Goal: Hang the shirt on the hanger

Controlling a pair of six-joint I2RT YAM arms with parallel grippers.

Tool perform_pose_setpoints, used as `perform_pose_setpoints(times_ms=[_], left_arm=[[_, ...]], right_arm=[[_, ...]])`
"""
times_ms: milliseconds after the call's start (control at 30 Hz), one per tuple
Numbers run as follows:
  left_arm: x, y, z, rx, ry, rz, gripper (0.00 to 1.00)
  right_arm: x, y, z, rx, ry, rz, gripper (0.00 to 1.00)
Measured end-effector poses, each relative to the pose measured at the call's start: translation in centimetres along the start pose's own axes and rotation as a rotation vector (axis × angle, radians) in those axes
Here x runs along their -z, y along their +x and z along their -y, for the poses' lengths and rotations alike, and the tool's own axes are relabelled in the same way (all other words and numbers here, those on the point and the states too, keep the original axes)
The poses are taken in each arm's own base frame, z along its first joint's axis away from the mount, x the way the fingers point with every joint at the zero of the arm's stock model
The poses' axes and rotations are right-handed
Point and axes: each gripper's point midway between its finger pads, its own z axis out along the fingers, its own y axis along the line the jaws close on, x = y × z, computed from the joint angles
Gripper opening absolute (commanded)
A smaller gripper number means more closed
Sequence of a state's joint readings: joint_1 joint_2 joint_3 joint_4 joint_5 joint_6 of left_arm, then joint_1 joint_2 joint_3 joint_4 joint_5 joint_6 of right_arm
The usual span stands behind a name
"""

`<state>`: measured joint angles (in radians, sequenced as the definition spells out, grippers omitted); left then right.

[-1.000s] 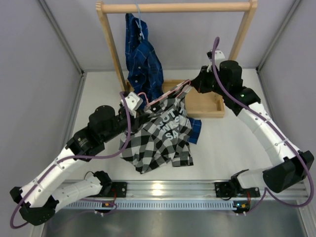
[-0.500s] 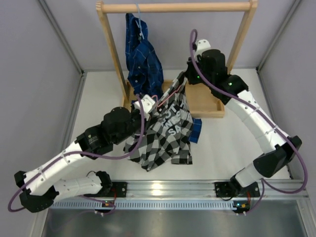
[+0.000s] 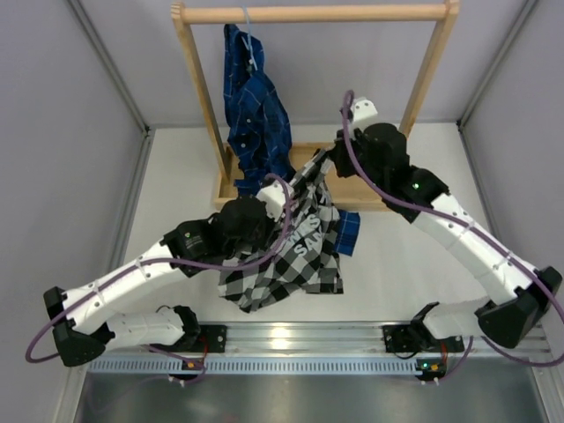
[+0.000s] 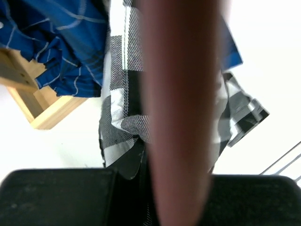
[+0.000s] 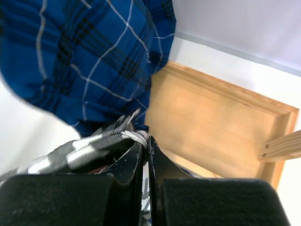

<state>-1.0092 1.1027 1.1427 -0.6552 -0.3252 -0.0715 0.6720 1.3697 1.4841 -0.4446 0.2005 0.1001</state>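
Finds the shirt [image 3: 295,247] over the middle of the counter [image 3: 405,256], between the two arms, its upper corner pulled up toward the wooden rack [image 3: 198,97]. Reads white block lettering across the black-and-white checks, plus a blue patch at the right edge. Cannot tell whether the lower hem rests on the counter or hangs just clear of it.

Finds the right claw [image 5: 147,143] clenched, fingers pressed flat together, with a fold of the checked fabric caught at the tips (clearest from its own wrist) and the rack's base tray [image 5: 211,127] just beyond.

Finds the left claw [image 3: 282,192] at the shirt's upper left edge, tucked against the cloth. Sees from the left wrist a broad blurred pink bar running down the middle and in between the black fingers: the hanger [image 4: 181,94], too near the lens for sharpness, gripped by that claw. Sees checked cloth behind the bar on both sides. Cannot tell from above how far the hanger sits inside the shirt.

Notes a dark blue plaid shirt [image 3: 256,106] hanging from the rack's top rail [image 3: 352,13] on a light blue hanger [image 3: 249,40], left of the right claw.
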Motion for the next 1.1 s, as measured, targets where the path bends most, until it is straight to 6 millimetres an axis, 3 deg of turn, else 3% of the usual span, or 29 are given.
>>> perform_pose_setpoints(times_ms=[133,267,367,433,567,633,733,767,900,1033,1100], left_arm=[[2.4,-2.0,-0.9,0.125,-0.022,0.109,0.0],[5.8,-6.5,-1.5,0.247,0.007,0.285,0.0],[7.7,-10.5,-1.1,0.31,0.068,0.42,0.0],[8.3,-12.0,-0.4,0.321,0.122,0.471,0.0],[7.2,-13.9,1.3,0.337,0.249,0.498,0.0],[6.2,-14.7,1.6,0.349,0.311,0.516,0.0],[5.2,-14.2,1.2,0.358,0.353,0.523,0.0],[4.9,-13.9,0.7,0.356,0.355,0.52,0.0],[5.1,-13.1,-0.3,0.291,0.4,0.516,0.0],[6.6,-12.0,3.4,0.137,0.646,0.498,0.0],[7.4,-11.1,5.5,0.087,0.786,0.477,0.0]], right_arm=[[3.6,1.6,-1.3,-0.126,-0.119,0.087,0.0],[7.5,2.7,-4.3,-0.284,-0.335,0.19,0.0],[9.0,5.5,-6.6,-0.396,-0.488,0.219,0.0],[9.1,7.7,-7.9,-0.448,-0.558,0.205,0.0],[8.5,12.4,-9.5,-0.49,-0.63,0.096,0.38],[8.9,13.4,-9.4,-0.47,-0.625,0.07,0.41],[11.2,12.8,-7.6,-0.426,-0.563,0.124,0.53],[12.7,12.2,-6.6,-0.411,-0.536,0.172,0.61],[20.4,8.9,-3.0,-0.347,-0.478,0.378,0.75],[27.6,5.1,-2.7,-0.217,-0.557,0.509,0.84],[29.4,3.6,-3.6,-0.135,-0.619,0.513,0.87]])
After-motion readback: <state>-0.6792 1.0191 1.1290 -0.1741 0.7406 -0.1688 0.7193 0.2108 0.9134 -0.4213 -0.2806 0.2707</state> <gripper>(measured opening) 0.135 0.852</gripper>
